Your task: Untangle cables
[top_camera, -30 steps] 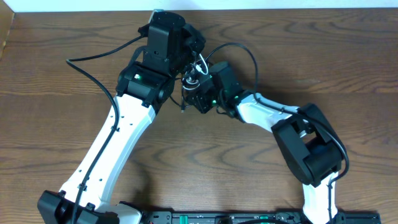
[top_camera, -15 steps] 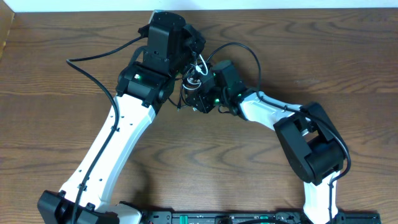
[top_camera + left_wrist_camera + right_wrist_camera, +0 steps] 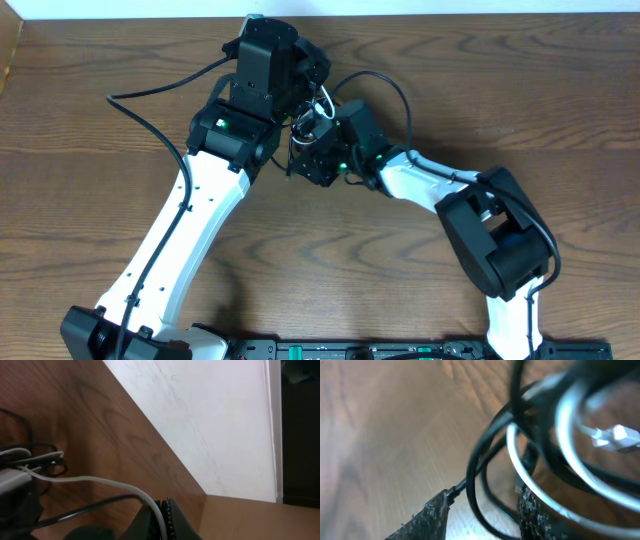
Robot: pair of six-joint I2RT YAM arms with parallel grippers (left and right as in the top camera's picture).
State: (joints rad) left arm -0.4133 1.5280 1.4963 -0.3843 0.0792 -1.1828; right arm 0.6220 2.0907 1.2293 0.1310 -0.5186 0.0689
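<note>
Two arms (image 3: pixel 190 230) converge | left tool (image 3: pixel 164 510) clamps white cable (image 3: pixel 90 479) | right tool (image 3: pixel 485 497) parted, seemingly loose around black cable (image 3: pixel 475 467)

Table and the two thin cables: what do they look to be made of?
Table: wood or wood-look laminate, brown, matte; grain lines show. White cable: smooth plastic-like jacket, slight sheen, bends freely. Black cable: similar smooth jacket, faintly glossy; blurred, so rubber or plastic stays open.

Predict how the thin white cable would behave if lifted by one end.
Probably floppy: the white cable bends in a loose curve from the left gripper pinching it. Likely light, being thin. It may well drag the black cable along, since their loops overlap.
</note>
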